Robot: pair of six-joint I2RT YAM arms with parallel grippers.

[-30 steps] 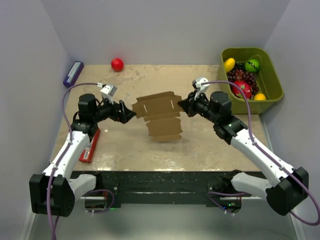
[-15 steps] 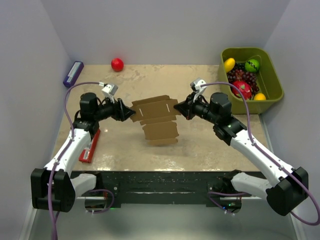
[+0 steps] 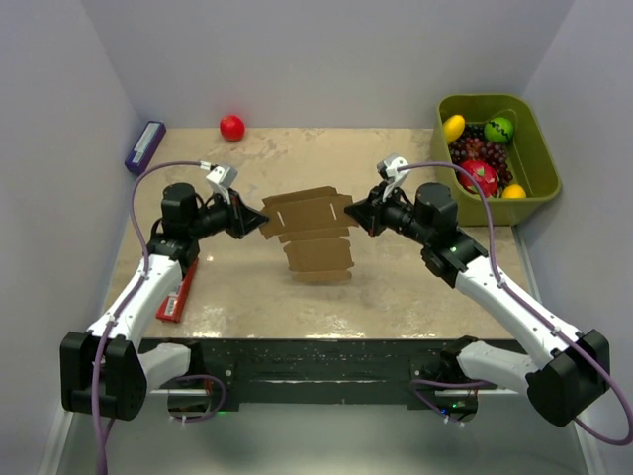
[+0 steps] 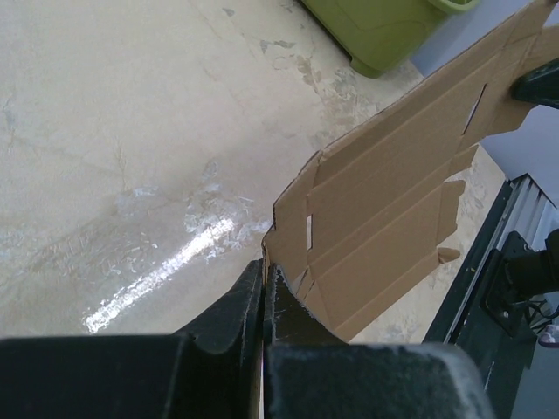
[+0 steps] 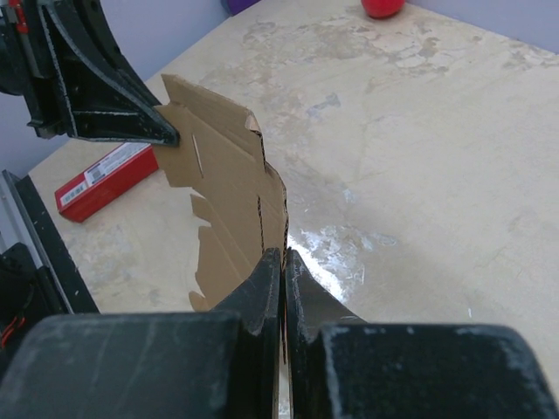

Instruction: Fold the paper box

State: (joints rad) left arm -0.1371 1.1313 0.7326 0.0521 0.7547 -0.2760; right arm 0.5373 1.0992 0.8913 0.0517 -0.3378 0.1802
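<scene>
The paper box (image 3: 312,233) is a flat brown cardboard blank with creases, slots and tabs, held up in the air over the middle of the table between both arms. My left gripper (image 3: 259,221) is shut on its left edge; the left wrist view shows the thin card (image 4: 393,218) pinched between the black fingers (image 4: 236,305). On the opposite edge my right gripper (image 3: 351,215) is shut on the blank, with the card (image 5: 227,192) running away from its jaws (image 5: 284,262) toward the left gripper (image 5: 170,135). The lower panels hang down, off the tabletop.
A green bin (image 3: 535,148) of toy fruit stands at the back right. A red ball (image 3: 231,127) lies at the back, a purple-blue box (image 3: 144,144) at the back left, and a flat red packet (image 3: 178,289) under the left arm. The black front rail (image 3: 316,361) borders the table.
The left gripper, open a second ago beside the blank's left edge, has shut on that edge. The blank has shifted slightly left with the right gripper.
</scene>
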